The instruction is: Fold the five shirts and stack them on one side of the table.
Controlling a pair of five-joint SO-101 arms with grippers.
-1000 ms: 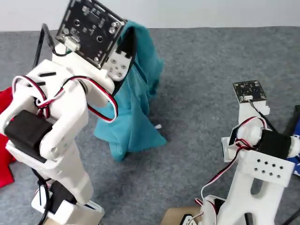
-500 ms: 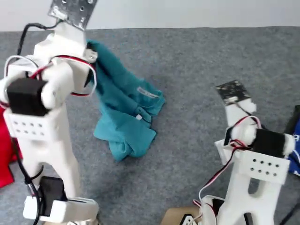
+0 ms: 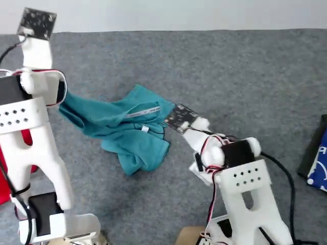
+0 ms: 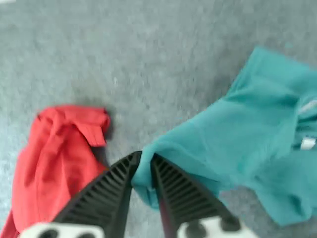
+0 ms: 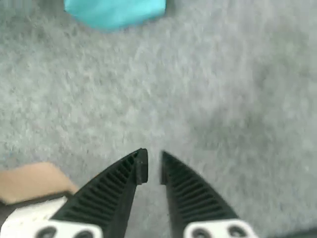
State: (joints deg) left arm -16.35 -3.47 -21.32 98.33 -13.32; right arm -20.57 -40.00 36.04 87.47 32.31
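The light is bright and soft all over the grey carpet table (image 3: 245,76). In the middle of the high view, a small dark shadow lies under the crumpled teal cloth shirt (image 3: 130,135). Another hugs the red cloth shirt (image 4: 54,163).

The teal shirt (image 3: 133,138) and red shirt (image 4: 54,163) are showing soft matt cloth; the worktop (image 3: 245,76) is wearing rough grey carpet.

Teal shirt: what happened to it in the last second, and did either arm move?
The left gripper, still shut on the crumpled teal cloth shirt, swung down and leftward, so the shirt now lies stretched on the grey carpeted table instead of hanging. The right arm swung leftward toward it, right gripper open and empty. The red shirt and the blue item at the right edge stayed put.
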